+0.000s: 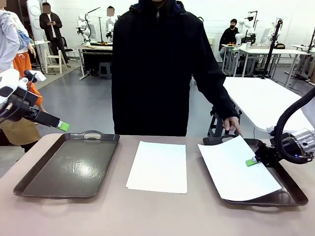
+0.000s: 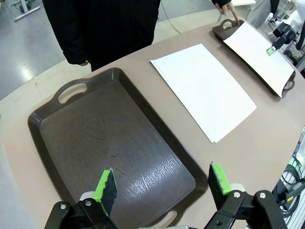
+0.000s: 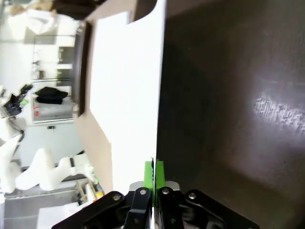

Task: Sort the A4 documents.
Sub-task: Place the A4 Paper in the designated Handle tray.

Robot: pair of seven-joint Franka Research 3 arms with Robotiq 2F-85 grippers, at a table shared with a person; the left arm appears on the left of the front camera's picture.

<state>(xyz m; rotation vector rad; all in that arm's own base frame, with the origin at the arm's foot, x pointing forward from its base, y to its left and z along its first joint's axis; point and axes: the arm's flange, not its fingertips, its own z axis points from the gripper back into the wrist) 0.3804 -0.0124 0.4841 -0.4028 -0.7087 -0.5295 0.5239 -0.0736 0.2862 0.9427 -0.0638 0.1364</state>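
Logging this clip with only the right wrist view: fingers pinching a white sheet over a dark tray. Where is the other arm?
Observer: The left arm's fingers stand open above the left tray, holding nothing.
Operator: More paper to sort?
Observer: Yes, white sheets lie on the table between the two trays.
Operator: And the person?
Observer: One hand touches the right tray's far end, beside the held sheet.

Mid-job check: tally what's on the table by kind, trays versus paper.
Trays: 2 (left tray, right tray)
Paper lots: 2 (middle pile, sheet count unclear; held sheet, pinched by the right gripper over the right tray)
Total: 4
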